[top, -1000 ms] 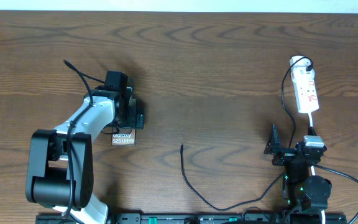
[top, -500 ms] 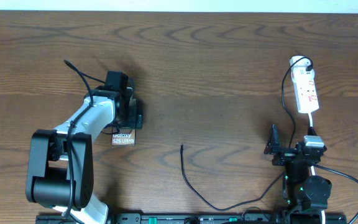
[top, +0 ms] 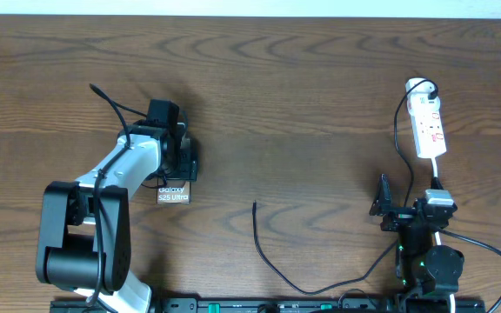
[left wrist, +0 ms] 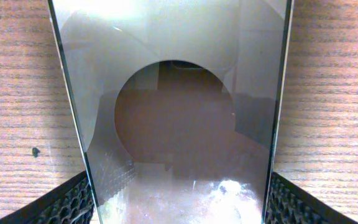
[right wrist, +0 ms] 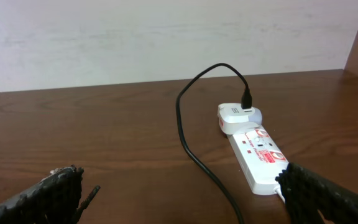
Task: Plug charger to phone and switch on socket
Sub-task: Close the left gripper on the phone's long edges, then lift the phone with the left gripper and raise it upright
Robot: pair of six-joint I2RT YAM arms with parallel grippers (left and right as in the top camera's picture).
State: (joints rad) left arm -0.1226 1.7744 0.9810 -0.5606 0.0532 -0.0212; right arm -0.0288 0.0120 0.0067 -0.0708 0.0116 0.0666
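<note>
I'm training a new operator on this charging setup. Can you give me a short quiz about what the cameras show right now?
1. True or false: the plug of the charger is already in the phone.
2. What lies between the fingers of the left gripper? A) the phone B) the charger's plug C) nothing
3. Fill in: the jaws of the right gripper stand ____.
Key: 1 false, the plug lies on the table, apart from the phone; 2 A; 3 open.
</note>
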